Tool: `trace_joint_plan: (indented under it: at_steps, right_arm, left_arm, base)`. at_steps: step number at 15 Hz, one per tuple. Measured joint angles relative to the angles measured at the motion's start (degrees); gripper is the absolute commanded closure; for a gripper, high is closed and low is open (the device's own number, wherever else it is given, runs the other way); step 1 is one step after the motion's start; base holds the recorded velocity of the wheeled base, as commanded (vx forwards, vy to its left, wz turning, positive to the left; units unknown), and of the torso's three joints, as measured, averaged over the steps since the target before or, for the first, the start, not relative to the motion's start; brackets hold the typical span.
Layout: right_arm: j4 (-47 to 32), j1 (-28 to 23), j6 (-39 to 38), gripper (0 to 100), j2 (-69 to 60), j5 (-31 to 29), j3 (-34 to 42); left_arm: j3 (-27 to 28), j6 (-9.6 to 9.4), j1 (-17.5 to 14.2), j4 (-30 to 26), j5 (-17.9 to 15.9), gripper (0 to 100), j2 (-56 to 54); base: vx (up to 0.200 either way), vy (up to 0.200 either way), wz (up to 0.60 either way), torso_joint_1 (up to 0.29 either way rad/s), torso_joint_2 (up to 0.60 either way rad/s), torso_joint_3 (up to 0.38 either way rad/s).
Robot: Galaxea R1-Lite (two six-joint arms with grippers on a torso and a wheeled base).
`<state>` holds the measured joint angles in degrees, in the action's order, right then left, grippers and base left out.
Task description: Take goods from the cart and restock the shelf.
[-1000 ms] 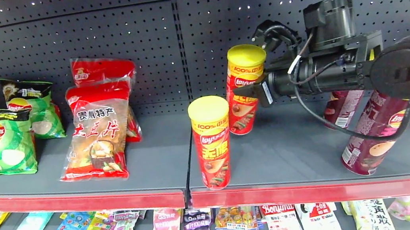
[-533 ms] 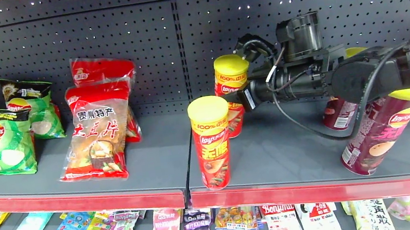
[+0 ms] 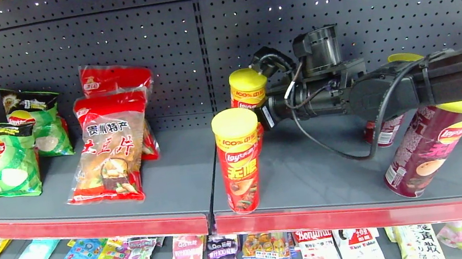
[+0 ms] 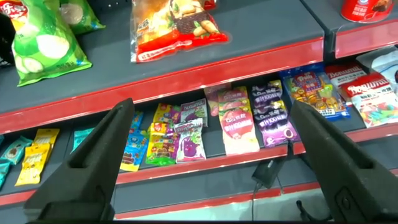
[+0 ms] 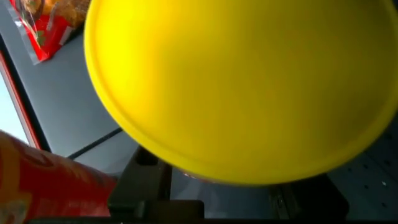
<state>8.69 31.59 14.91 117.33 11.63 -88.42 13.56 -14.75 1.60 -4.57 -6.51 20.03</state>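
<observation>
Clearance behind the front chip can [image 3: 239, 164] is what the coming move turns on. The right gripper [image 3: 262, 117] comes in level from the right end of the shelf [image 3: 309, 168], its jaws clamped on the side of the held chip can [image 3: 247, 90], a red tube with a yellow lid [image 5: 242, 81]. The tube's long axis is upright, or nearly so. It sits directly behind the front chip can, which stands at the shelf's front edge just right of the seam between the 2 shelf boards.

The front can hides the held one's base, so I cannot tell whether it touches the shelf or hangs just above it. The step in hand looks like setting it down as a row running front to back.

Open room lies rearward, toward the pegboard back panel [image 3: 243, 24], and rightward, where bare shelf separates it from the leaning maroon chip can [image 3: 426, 151]. Forward is the tight side: a nudge there could tip the front can off the edge. The red snack bag [image 3: 109, 151] lies well apart on the left board.

The left gripper [image 4: 211, 107] hangs with its jaws wide apart and holding nothing, facing the sachets on a lower shelf. The right arm is by far the nearer.
</observation>
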Motion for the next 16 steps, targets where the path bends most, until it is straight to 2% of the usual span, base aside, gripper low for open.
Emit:
trace_joint_plan:
  at_steps: [16]
  right_arm:
    - [0.3,0.4,-0.1,100,3.2,-0.5,-1.7]
  left_arm:
    - [0.2,0.00,0.0,0.0,0.1,0,-0.4]
  base:
    - [0.000,0.000,0.00,0.000,0.00,0.000]
